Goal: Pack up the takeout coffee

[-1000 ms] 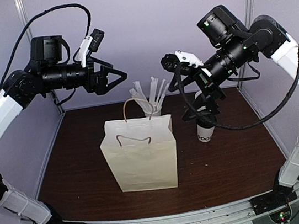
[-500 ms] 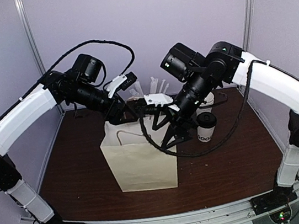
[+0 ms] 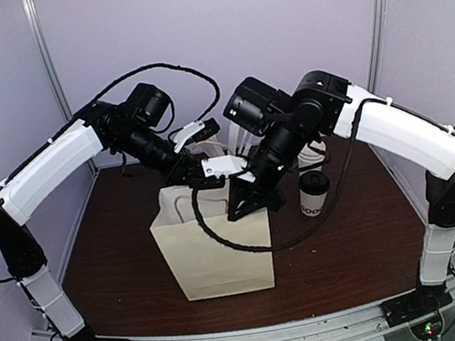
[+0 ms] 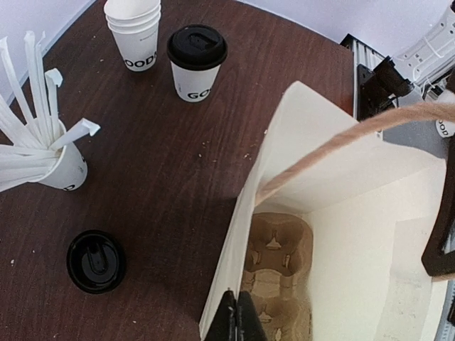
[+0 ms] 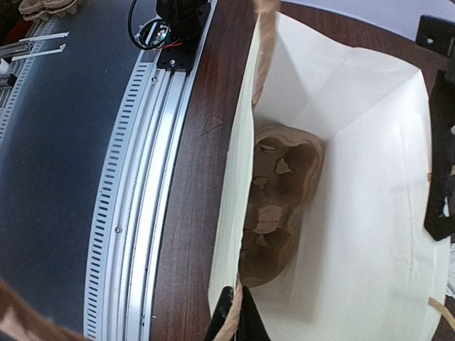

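The takeout coffee (image 3: 314, 193), a white cup with a black lid, stands on the table right of the white paper bag (image 3: 214, 253). The left wrist view shows the takeout coffee (image 4: 197, 64) at the top. My left gripper (image 3: 198, 181) is at the bag's rear top edge. Its fingers are shut (image 4: 237, 295) on the bag's rim (image 4: 245, 213). My right gripper (image 3: 235, 213) is at the bag's top right and is shut (image 5: 238, 297) on the brown twine handle at the bag's rim. A brown pulp cup carrier (image 5: 279, 206) lies on the bag's bottom.
A stack of lidless cups (image 4: 135, 32) stands beside the coffee. A cup full of white straws (image 4: 60, 167) and a loose black lid (image 4: 96, 261) sit behind the bag. The metal rail (image 5: 135, 185) runs along the table's near edge.
Both arms came down from high positions to the top of the bag. Both grippers went from open to shut on it. The bag stayed almost in place.
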